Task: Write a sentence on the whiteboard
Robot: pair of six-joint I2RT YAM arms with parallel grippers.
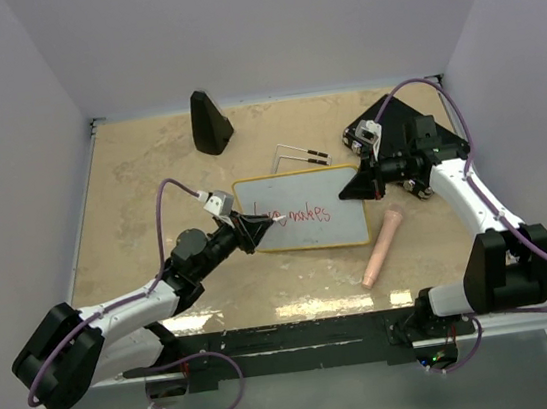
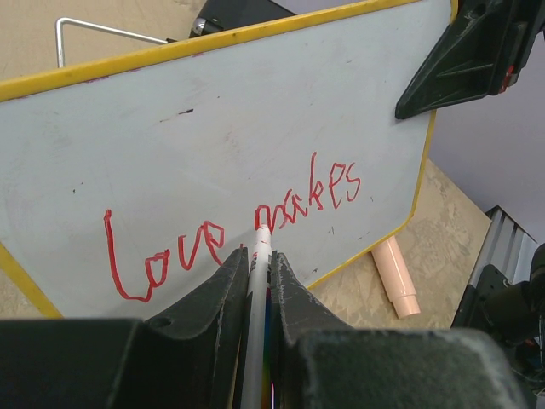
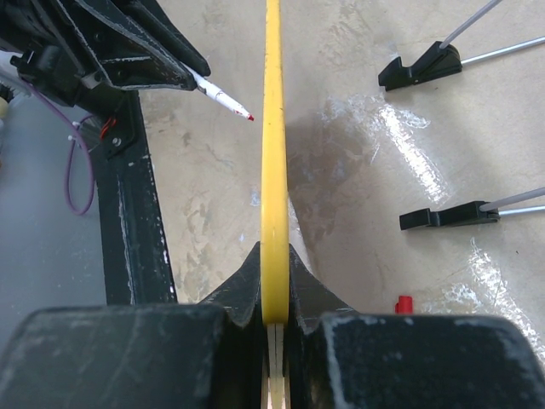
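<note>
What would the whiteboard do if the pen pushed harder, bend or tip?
Probably not bend: its yellow rim runs straight, so the whiteboard looks stiff. It might swing, since only the right end effector pinches one edge. Its glossy face looks slippery.

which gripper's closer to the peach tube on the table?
Right. The right gripper clamps the whiteboard edge close by the peach tube; the left gripper, holding the marker, is across the board.

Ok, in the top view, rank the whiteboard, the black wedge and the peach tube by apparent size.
1. whiteboard, clearly largest.
2. black wedge.
3. peach tube: longer than the wedge but much thinner, so it covers less of the picture.
</note>
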